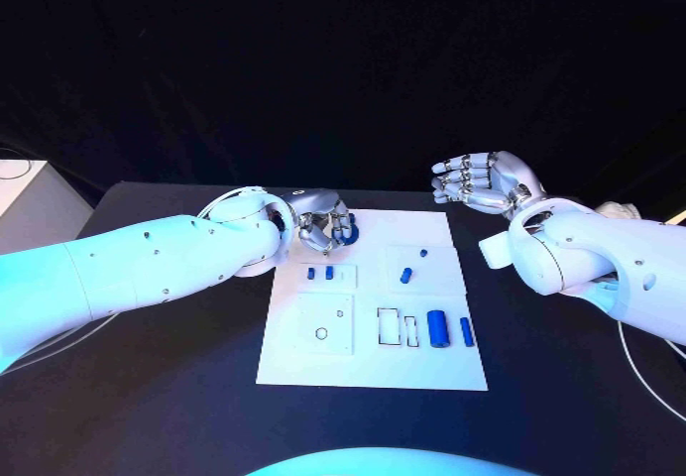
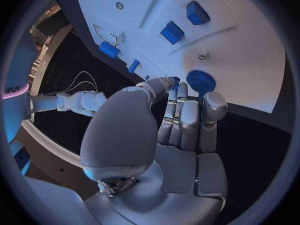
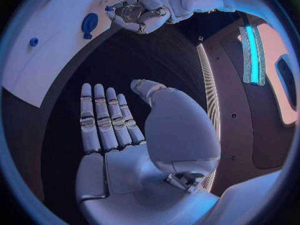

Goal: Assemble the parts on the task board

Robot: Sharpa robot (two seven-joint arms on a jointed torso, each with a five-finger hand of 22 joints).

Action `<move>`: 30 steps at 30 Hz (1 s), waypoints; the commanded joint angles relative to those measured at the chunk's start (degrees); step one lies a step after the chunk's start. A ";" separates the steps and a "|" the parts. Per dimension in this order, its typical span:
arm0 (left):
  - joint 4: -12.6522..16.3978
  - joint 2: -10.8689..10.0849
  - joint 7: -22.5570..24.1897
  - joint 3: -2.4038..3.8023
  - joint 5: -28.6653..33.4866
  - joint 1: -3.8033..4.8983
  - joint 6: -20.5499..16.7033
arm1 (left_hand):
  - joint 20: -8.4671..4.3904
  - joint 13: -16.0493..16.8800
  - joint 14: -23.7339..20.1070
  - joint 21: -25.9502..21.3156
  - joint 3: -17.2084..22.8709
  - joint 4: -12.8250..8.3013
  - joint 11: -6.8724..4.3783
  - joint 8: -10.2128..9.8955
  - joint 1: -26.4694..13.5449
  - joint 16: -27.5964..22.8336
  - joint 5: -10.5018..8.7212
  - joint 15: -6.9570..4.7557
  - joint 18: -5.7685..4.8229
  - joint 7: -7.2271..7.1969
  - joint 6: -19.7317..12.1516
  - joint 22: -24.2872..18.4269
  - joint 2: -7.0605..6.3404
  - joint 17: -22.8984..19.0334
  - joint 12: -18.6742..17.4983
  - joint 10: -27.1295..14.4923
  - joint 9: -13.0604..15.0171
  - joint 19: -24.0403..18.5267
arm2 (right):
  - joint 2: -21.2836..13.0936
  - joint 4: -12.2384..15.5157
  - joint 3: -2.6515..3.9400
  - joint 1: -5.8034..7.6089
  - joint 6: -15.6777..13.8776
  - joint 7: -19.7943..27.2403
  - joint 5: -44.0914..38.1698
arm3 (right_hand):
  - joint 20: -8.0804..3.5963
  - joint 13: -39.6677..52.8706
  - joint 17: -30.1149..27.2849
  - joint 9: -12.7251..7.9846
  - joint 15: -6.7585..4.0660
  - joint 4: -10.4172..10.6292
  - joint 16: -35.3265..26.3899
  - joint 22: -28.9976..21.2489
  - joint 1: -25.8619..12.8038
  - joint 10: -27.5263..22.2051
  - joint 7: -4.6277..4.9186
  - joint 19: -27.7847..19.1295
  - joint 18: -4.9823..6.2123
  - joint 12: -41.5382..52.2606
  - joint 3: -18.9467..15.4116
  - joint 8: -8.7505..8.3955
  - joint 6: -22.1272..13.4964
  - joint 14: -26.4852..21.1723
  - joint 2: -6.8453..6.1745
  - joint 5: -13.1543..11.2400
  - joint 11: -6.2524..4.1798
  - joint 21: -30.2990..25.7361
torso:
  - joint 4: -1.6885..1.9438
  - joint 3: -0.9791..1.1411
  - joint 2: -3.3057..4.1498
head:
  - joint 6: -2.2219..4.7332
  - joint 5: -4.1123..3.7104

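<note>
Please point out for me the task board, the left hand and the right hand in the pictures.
task board (image 1: pixel 369 369): head view, bare near part of the white plate.
left hand (image 1: pixel 323 224): head view, middle of the curled fingers.
right hand (image 1: pixel 481 181): head view, middle of the raised hand.

We're in a robotics lab or demo stage: black table (image 1: pixel 171 397), dark drapes (image 1: pixel 343 89) behind, a white task board (image 1: pixel 372 367) laid out for testing.

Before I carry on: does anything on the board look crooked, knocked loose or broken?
Nothing stands out. The white board lies flat and square on the table, with the small blue parts lying tidily on it. The left hand is at the board's far left corner by a round blue part; the right hand is open, off the board.
</note>
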 commanded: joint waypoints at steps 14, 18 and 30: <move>1.43 -3.29 0.17 0.37 0.92 0.02 3.19 | 0.02 -0.13 0.29 0.28 -0.35 -0.36 -0.01 -0.48 -0.96 0.29 -0.20 0.12 -1.02 0.03 0.70 0.21 -0.37 0.11 -0.84 0.91 -0.06 0.54 | -0.15 0.00 0.00 -0.03 0.84 0.30 -0.16 | 0.25 -0.05 -0.06 -0.06 -0.06 -0.29 -0.21 -0.05 -0.35 0.27 3.06 0.09 0.79 -0.21 -0.21 -0.25 0.23 0.45 0.31 0.22 -0.04 -0.07 | -0.08 0.01 0.14 | -0.02 0.27; 1.02 -3.31 -0.01 0.33 0.64 0.02 3.80 | 0.02 -0.12 0.29 0.33 -0.32 -0.44 -0.07 -0.53 -0.91 0.29 -0.18 0.09 -1.05 -0.04 0.83 0.31 -0.29 0.06 -1.00 1.11 -0.04 0.63 | -0.13 0.00 0.00 -0.03 0.85 0.30 -0.16 | 0.25 -0.05 -0.06 -0.06 -0.06 -0.29 -0.21 -0.05 -0.35 0.27 3.06 0.09 0.79 -0.21 -0.21 -0.25 0.23 0.45 0.31 0.22 -0.04 -0.07 | -0.06 0.03 0.14 | -0.05 0.32; -0.68 -2.75 0.29 -0.27 0.48 0.00 5.25 | 0.01 -0.11 0.29 0.37 -0.42 -0.42 -0.13 -0.59 -1.06 0.27 -0.21 0.03 -1.07 -0.11 1.09 0.41 -0.23 -0.02 -1.29 1.45 -0.01 0.72 | -0.08 0.01 0.00 -0.03 0.86 0.30 -0.16 | 0.24 -0.05 -0.25 -0.09 -0.08 -0.41 -0.29 -0.29 -0.36 0.39 3.03 0.15 0.79 -0.30 -0.20 -0.25 0.35 0.59 0.33 0.24 -0.06 -0.05 | -0.14 0.03 0.14 | -0.13 0.47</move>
